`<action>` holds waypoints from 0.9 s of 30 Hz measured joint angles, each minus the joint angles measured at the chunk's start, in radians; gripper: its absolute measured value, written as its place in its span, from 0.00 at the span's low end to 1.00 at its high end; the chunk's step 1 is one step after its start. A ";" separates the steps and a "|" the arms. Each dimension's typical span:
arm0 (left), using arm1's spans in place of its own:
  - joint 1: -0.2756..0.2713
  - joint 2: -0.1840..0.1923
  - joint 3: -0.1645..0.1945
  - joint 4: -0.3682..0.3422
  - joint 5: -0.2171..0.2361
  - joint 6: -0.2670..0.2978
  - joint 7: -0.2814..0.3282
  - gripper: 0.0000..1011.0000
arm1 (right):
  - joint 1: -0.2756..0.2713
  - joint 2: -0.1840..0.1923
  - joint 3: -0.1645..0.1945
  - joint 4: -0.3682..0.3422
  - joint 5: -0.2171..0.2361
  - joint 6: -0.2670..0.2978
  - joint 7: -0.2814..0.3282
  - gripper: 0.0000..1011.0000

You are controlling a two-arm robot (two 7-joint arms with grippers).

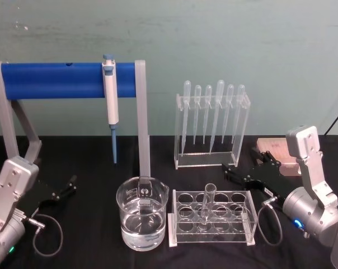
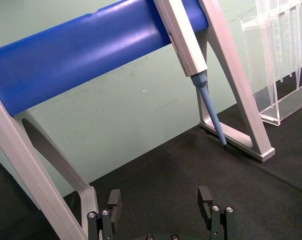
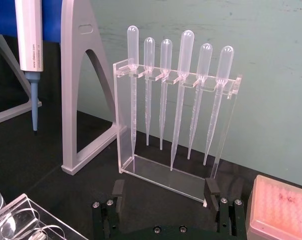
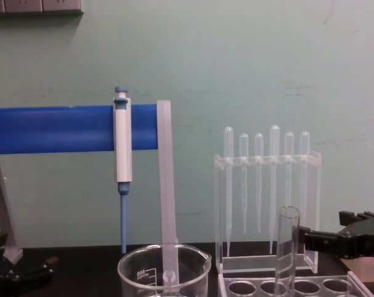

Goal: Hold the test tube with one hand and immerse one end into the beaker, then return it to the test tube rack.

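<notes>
The test tube (image 1: 207, 202) is a clear glass tube standing upright in a hole of the clear rack (image 1: 211, 233); in the chest view the test tube (image 4: 287, 246) rises above the rack. The beaker (image 1: 142, 216), wide and holding clear liquid, sits just left of the rack and appears low in the chest view as the beaker (image 4: 163, 267). My right gripper (image 1: 231, 172) hovers open behind the rack's right end, apart from the tube, its empty fingers (image 3: 211, 190) spread wide. At the table's left my left gripper (image 1: 67, 188) is open and empty, its fingers (image 2: 205, 197) over bare black cloth.
A clear stand of several bulb-topped pipettes (image 1: 212, 124) rises behind the rack. A white-and-blue pipettor (image 1: 110, 95) hangs from a blue bar on grey legs (image 1: 142, 120) at the back left. A pink box (image 1: 276, 156) lies at the back right.
</notes>
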 joint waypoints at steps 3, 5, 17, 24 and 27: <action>0.000 0.000 0.000 0.000 0.000 0.000 0.000 0.99 | 0.000 0.000 0.000 0.000 0.000 0.000 0.000 0.99; 0.000 0.000 0.000 0.000 0.000 0.000 0.000 0.99 | -0.001 0.000 0.001 -0.001 0.000 0.000 -0.001 0.99; 0.000 0.000 0.000 0.000 0.000 0.000 0.000 0.99 | -0.002 0.000 0.002 -0.003 0.000 0.001 -0.002 0.99; 0.000 0.000 0.000 0.000 0.000 0.000 0.000 0.99 | -0.002 0.000 0.002 -0.003 0.000 0.001 -0.004 0.99; 0.000 0.000 0.000 0.000 0.000 0.000 0.000 0.99 | -0.002 0.000 0.002 -0.003 0.000 0.001 -0.004 0.99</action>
